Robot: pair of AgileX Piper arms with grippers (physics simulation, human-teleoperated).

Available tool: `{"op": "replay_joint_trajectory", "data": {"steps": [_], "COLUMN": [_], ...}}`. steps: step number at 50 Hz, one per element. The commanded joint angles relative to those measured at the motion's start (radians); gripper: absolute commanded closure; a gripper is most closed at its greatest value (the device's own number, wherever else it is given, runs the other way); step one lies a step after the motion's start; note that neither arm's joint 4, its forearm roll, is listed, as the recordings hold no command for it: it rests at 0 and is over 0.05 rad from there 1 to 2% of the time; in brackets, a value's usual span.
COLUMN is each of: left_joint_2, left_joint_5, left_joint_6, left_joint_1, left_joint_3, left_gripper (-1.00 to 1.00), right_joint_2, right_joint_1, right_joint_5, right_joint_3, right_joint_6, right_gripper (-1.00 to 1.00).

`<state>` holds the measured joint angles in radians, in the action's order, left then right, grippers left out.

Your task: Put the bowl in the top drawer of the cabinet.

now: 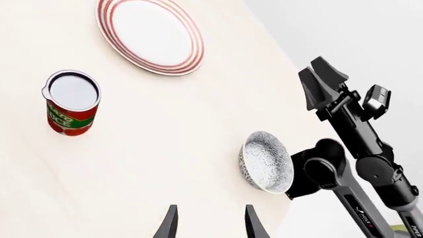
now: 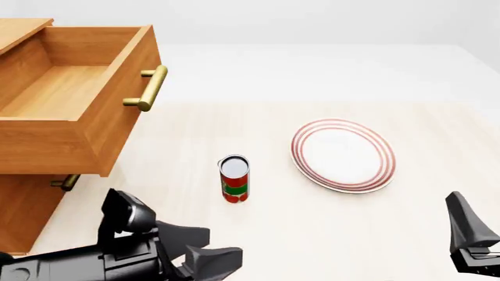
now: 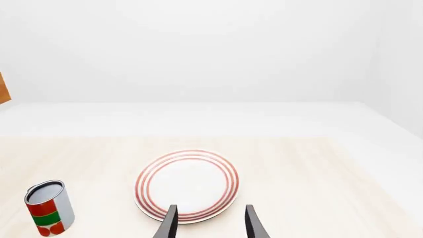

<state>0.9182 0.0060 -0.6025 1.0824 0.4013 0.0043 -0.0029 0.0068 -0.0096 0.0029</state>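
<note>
Pale wooden table (image 2: 312,234) in a white room, bowl (image 1: 266,161) near the right arm's base, top drawer (image 2: 70,99) open far left, can (image 2: 234,178) and plate (image 2: 343,155) mid-table, left gripper (image 1: 208,223) and right gripper (image 3: 208,223) both parted, empty.

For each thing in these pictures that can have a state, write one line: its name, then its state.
top drawer: pulled open, nothing inside
bowl: on the table near its edge, not held
can: upright
plate: flat, bare
left gripper: open
right gripper: open
</note>
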Motion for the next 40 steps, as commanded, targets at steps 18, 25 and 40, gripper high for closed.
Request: {"op": "replay_joint_trajectory", "data": {"steps": [18,25,40], "left_joint_2": [0.149,0.178,0.284], "left_joint_5": [-0.121,-0.141,-0.179], "left_joint_6": [-0.097,-0.115,-0.116], "left_joint_1": [0.069,0.087,0.125], "left_joint_3": [0.006,0.016,0.071], "left_gripper": [-1.0,-1.0,-1.0], "right_joint_2": [0.0,0.0,0.0], "right_joint_1": [0.0,0.0,0.0], "right_joint_5": [0.0,0.0,0.0], "right_joint_3": [0.0,0.0,0.0], "right_joint_6": [0.0,0.0,0.0], "right_gripper": [-1.0,-1.0,-1.0]}}
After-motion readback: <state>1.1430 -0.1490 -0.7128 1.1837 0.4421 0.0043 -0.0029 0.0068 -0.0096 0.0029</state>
